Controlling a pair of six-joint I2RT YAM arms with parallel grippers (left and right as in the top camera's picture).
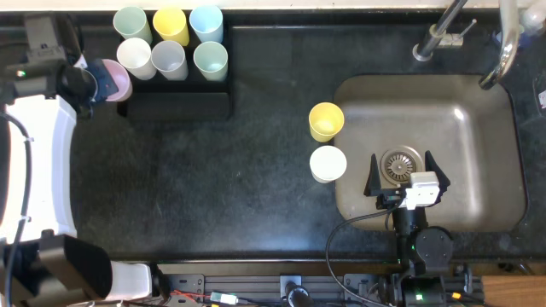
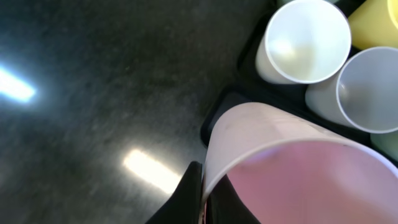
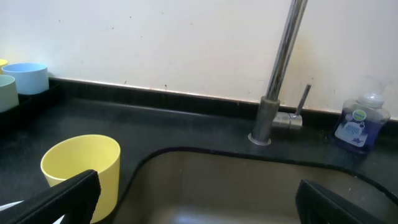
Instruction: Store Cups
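My left gripper point(image 1: 95, 81) is shut on the rim of a pink cup point(image 1: 117, 79) point(image 2: 298, 177), holding it just off the left end of the black tray point(image 1: 179, 104) point(image 2: 222, 113). Several cups stand upright in the tray, among them a white cup point(image 2: 308, 40), a grey cup point(image 2: 372, 87) and a yellow one point(image 2: 378, 22). A yellow cup point(image 1: 326, 121) point(image 3: 81, 168) and a white cup point(image 1: 328, 164) stand on the counter beside the sink's left rim. My right gripper point(image 1: 401, 169) point(image 3: 199, 208) is open over the sink, nothing between its fingers.
The steel sink point(image 1: 478, 111) fills the right side, with its drain point(image 1: 399, 164) under the right gripper. A faucet point(image 1: 439, 34) point(image 3: 280, 81) and a soap bottle point(image 3: 360, 121) stand behind it. Dark countertop point(image 1: 222, 188) lies between tray and sink.
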